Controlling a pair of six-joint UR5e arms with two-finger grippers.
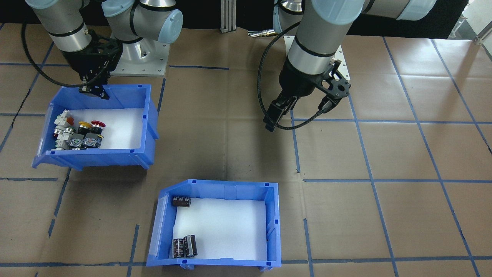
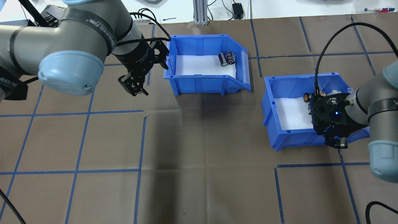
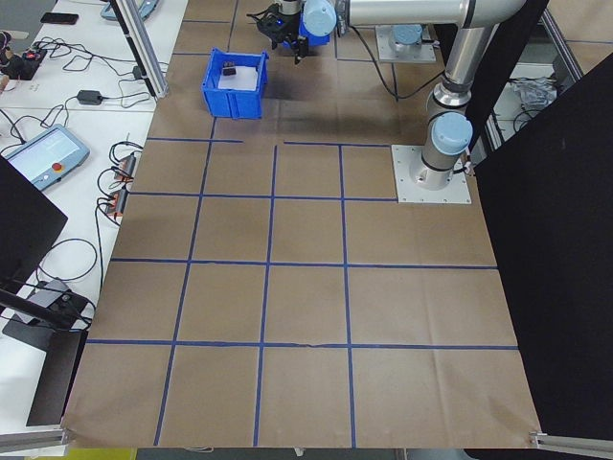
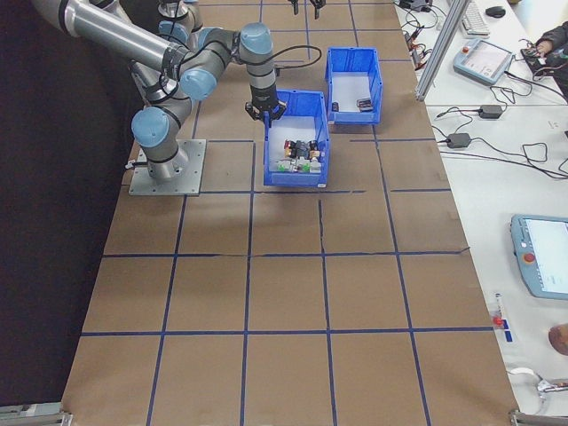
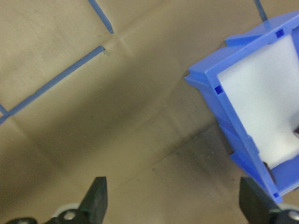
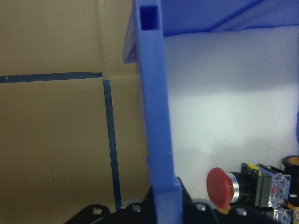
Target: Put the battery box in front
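Brown paper crossed by blue tape lines covers the tabletop point(image 1: 384, 215) in the front-facing view. The battery box point(image 1: 271, 215) sits near the operators' edge, white foam inside with three dark cylinders point(image 1: 185, 245), close to the left gripper point(image 1: 273, 115), which hangs above bare paper. The right gripper point(image 1: 94, 91) sits on the rear wall of the switch bin point(image 1: 150, 123), which holds red and yellow buttons.

Overhead, the left gripper point(image 2: 133, 85) has its fingers spread and empty, the battery box point(image 2: 202, 84) just beside them. The right gripper point(image 2: 335, 143) straddles the near wall of the switch bin point(image 2: 270, 105).

From the left end, white benches with cables and a pendant border the tabletop point(image 3: 306, 287).

From the right end, more benches and a person's hand point(image 4: 559, 337) show.

The left wrist camera shows spread fingertips point(image 5: 96, 200), a corner of the battery box point(image 5: 210, 84) past them.

The right wrist camera shows the blue wall point(image 6: 156, 140) between the fingers, closed on it.
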